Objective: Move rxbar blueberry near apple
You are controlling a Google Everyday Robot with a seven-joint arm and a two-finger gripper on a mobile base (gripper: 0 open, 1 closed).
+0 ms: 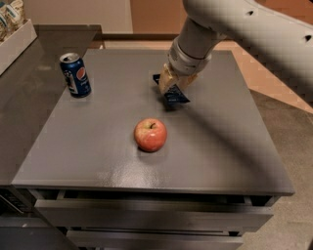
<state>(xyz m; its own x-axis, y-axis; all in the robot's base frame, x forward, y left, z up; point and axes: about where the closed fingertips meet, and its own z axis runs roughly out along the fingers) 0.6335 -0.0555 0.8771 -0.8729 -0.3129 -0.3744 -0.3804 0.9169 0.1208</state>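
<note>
A grey square table [220,146] is seen from above and in front, with shallow drawers [146,215] under its front edge.

At the back left of the table stands a blue Pepsi can [75,74], upright. The round red, white and blue Pepsi logo and part of the white word on its side can be made out.

Near the front centre lies a red apple [150,135] with yellowish patches, its stem dimple facing up.

A thick white robot arm [234,24] reaches in from the top right and angles down to the back centre of the table. At its end the gripper [168,88] points downward, its tan fingers [167,80] closed tight on the rxbar blueberry [176,95]. The bar is a small, flat, dark navy wrapper. It is tilted, with one end sticking out to the upper left of the fingers and the larger part below and to their right. Its pale lettering is too small to read. Whether the bar's lower edge touches the table cannot be told; a dark shadow lies just beneath it.

The bar is behind the apple and slightly to its right, apart from it with bare table between them. It is well away from the can.

At the far left a white bin [17,41] holds pale packets [10,14] with unreadable labels.
</note>
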